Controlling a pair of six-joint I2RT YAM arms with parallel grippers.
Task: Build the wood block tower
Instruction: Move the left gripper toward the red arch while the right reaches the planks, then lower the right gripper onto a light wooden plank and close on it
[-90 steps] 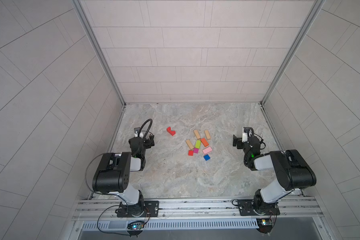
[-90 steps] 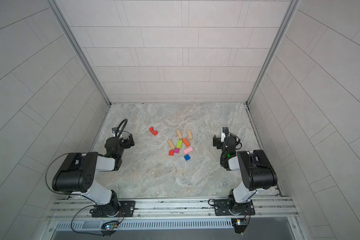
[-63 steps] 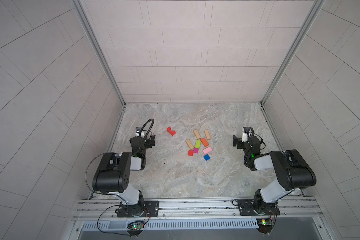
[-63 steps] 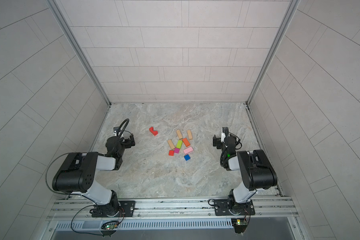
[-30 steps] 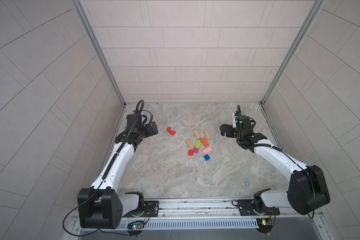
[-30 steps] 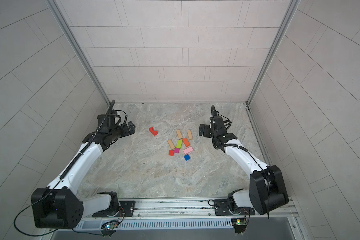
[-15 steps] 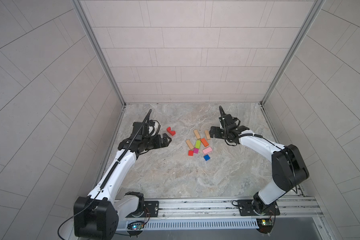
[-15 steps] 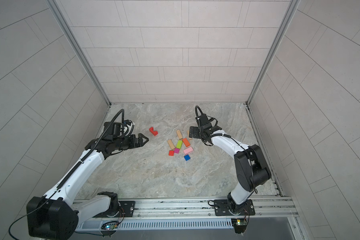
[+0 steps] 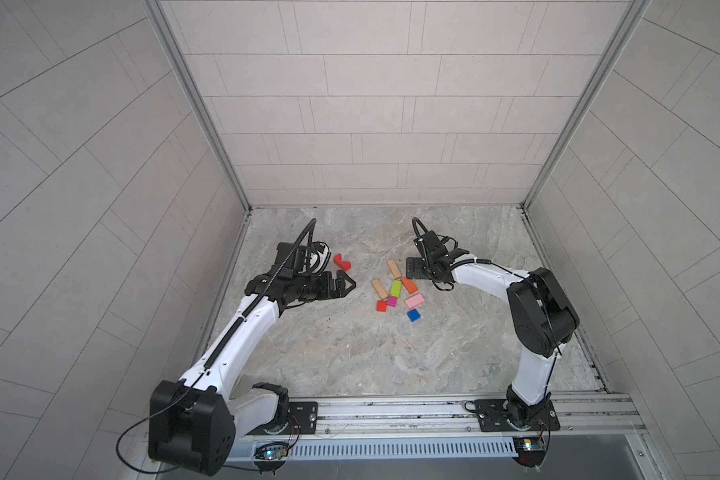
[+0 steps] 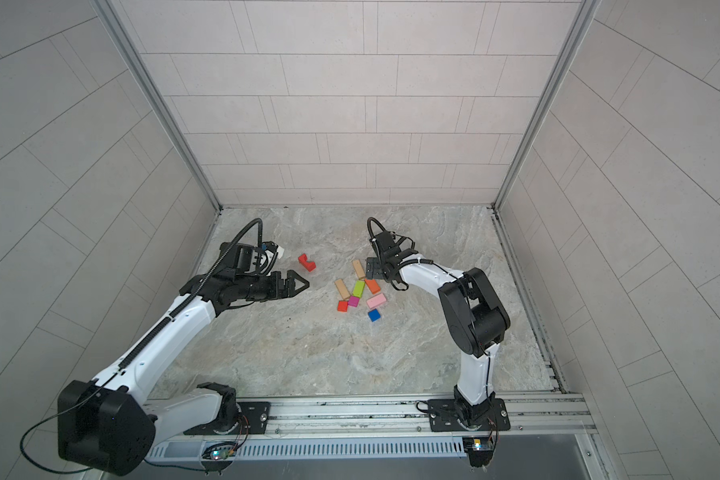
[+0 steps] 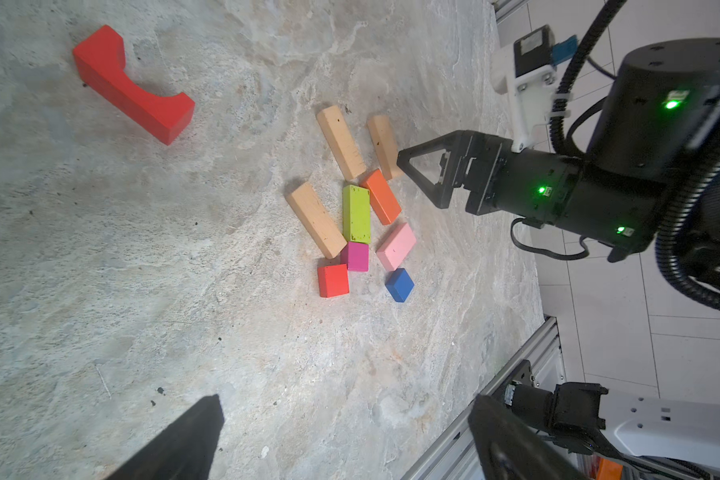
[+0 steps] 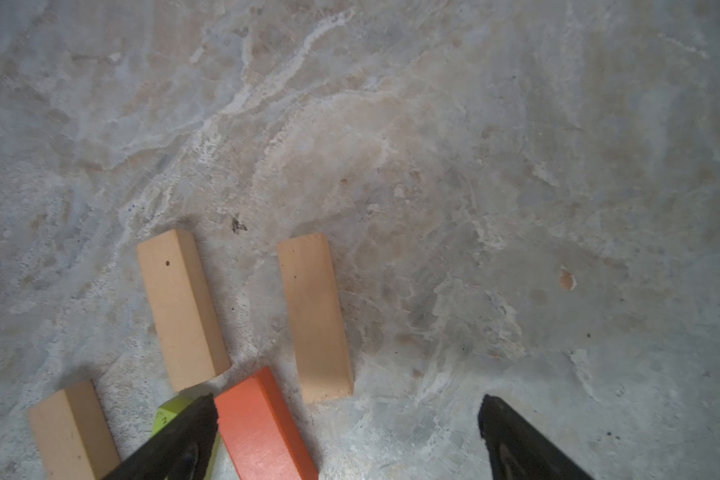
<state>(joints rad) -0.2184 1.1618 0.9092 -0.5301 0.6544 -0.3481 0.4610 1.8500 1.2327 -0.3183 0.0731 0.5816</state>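
Both grippers are spread and empty: the right gripper (image 12: 348,405) is aligned over a tan bar (image 12: 314,316), probably the first pick, while the left gripper (image 9: 348,284) stands clear.

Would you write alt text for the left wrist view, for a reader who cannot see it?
Ten wooden blocks lie flat and unstacked on a marbled table: three tan bars, lime, orange and pink oblongs, and red, magenta and blue cubes clustered, a red notched piece apart. The open right claw hovers at the cluster's edge.
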